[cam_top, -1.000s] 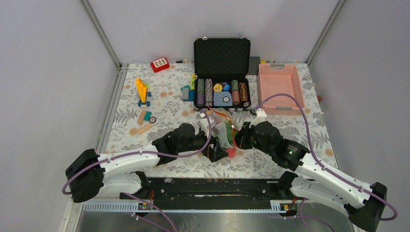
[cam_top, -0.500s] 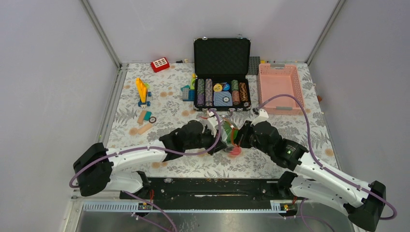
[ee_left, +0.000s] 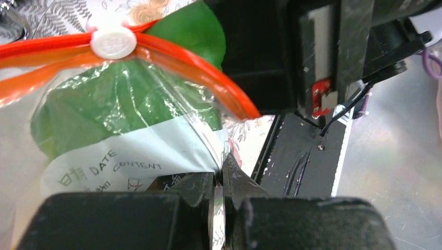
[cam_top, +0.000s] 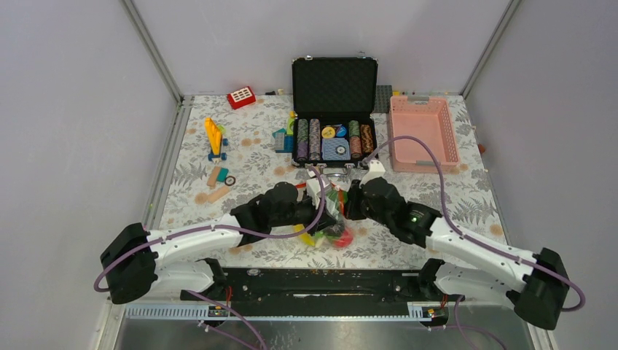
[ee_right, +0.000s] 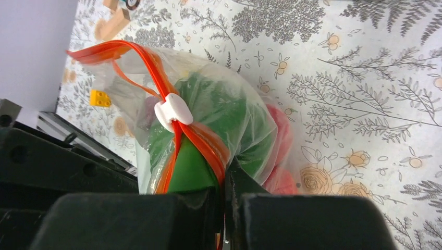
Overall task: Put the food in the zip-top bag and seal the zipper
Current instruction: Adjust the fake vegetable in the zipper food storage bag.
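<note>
**Grip and position.** The zip-top bag (cam_top: 334,217) is being held between the two arms just on the near side of the open poker-chip case (cam_top: 334,109), in front of its middle. The left gripper (ee_left: 221,182) is being kept fully closed on a fold of clear film just under the white label (ee_left: 130,161). The right gripper (ee_right: 225,182) is likewise being kept closed, on one end of the orange-red zipper (ee_left: 203,73). The white slider (ee_left: 113,41) is being left ungripped part-way along the strip, so the mouth is being judged as not yet sealed across its width.

**Risks.** A green leafy toy vegetable (ee_right: 219,114) is being pressed against the zipper, and a green tip appears to be poking between the tracks beside the right fingers. The slider could be jammed there. The left pinch is being made on thin, slack film only. If the arms are pulled apart, the film could be drawn free or torn, and food could be spilled from the unsealed part.

**Views.** Only in the top external view is the bag's place by the case being shown; both pinches are being hidden there by the wrists. Only in the left wrist view are the label and the right gripper's black body at the zipper end being shown. In the right wrist view are a red toy fruit (ee_right: 281,138) behind the film and the fern-patterned tablecloth (ee_right: 339,78) being shown. Whether the bag is resting on the cloth cannot be told.
</note>
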Robot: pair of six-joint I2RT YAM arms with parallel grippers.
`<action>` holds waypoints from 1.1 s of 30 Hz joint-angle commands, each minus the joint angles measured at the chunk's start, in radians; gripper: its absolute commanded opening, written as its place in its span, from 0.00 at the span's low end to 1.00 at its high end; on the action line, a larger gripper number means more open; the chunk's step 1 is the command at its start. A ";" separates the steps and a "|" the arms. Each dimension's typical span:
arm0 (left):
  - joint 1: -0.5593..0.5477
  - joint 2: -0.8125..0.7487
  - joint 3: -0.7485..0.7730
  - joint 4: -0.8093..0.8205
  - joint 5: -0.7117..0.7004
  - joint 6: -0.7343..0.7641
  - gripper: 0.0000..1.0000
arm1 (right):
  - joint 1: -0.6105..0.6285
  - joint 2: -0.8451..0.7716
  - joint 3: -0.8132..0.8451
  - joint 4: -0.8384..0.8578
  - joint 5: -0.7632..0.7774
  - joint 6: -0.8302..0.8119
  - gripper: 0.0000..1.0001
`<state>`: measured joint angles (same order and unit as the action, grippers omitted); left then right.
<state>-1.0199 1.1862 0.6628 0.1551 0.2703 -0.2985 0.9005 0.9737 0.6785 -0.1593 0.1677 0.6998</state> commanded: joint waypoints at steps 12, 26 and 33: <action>0.002 -0.085 0.093 -0.112 0.220 0.282 0.00 | 0.029 -0.293 0.079 -0.207 0.001 -0.467 0.98; 0.049 -0.062 0.442 -0.833 0.519 1.112 0.00 | 0.029 -0.503 0.141 -0.299 -0.416 -1.174 1.00; 0.055 0.049 0.543 -1.024 0.638 1.300 0.00 | 0.029 -0.433 0.239 -0.489 -0.640 -1.555 1.00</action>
<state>-0.9703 1.1828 1.1442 -0.7654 0.7799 0.8162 0.9268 0.4847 0.8169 -0.5232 -0.2947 -0.5705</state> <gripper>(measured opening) 0.040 0.994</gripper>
